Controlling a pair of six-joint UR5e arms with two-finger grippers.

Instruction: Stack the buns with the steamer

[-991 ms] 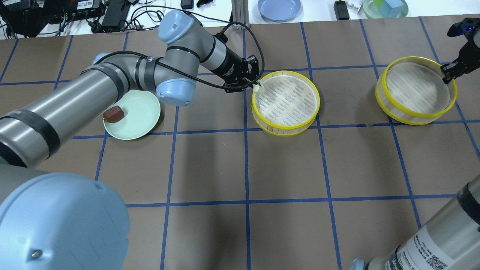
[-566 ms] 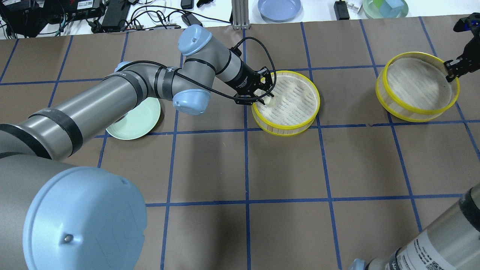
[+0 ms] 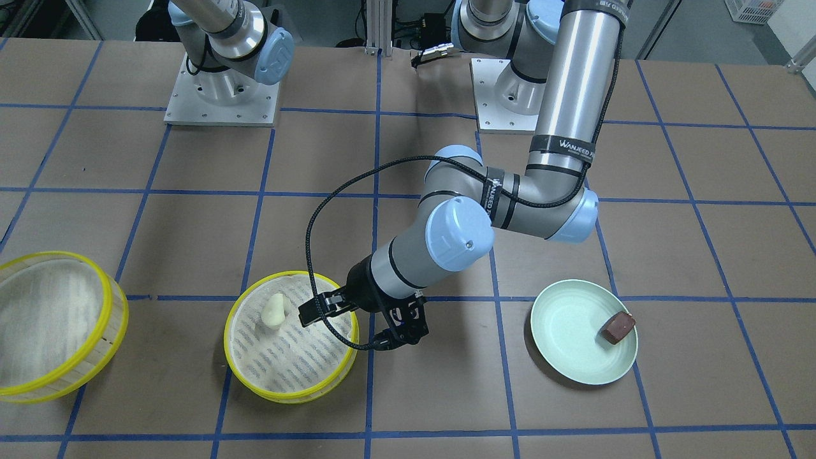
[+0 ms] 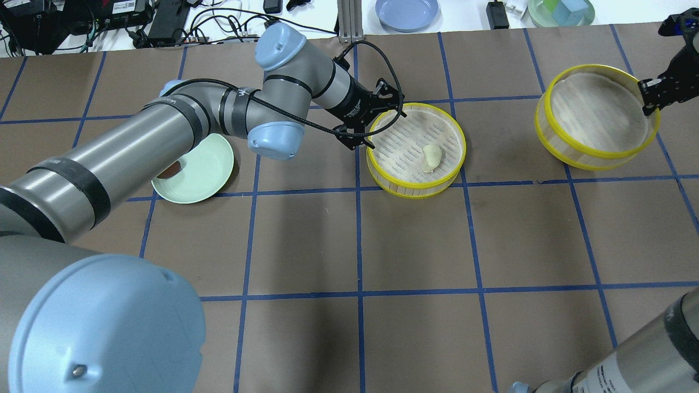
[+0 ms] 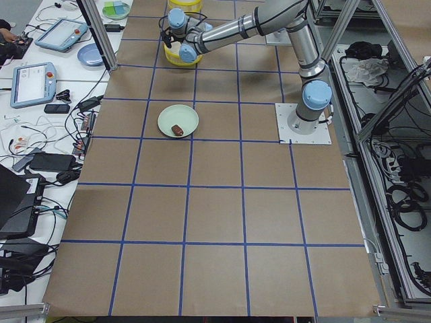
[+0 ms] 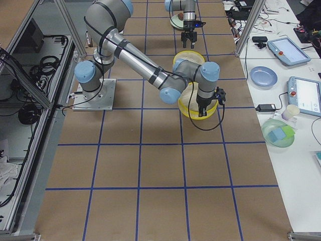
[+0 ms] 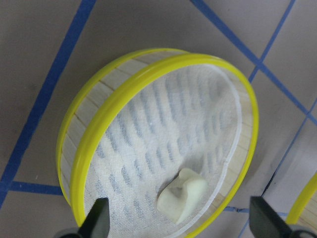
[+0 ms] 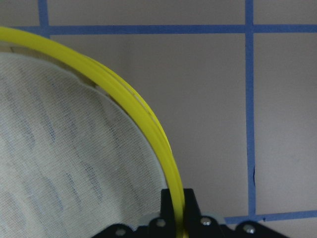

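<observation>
Overhead exterior: left gripper [image 4: 386, 131] wide, empty, above middle steamer [image 4: 415, 192] left rim; white bun [image 4: 430, 158] inside; right gripper [image 4: 650, 102] pinching right steamer [image 4: 579, 155] rim.

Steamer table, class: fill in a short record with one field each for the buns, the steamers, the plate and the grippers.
white bun: lying inside the middle steamer, not held
brown bun: on the green plate, near its rim
second steamer: empty, tilted, rim clamped by the right gripper
left gripper: open, empty, over the middle steamer's edge
right gripper: shut on the second steamer's rim
</observation>
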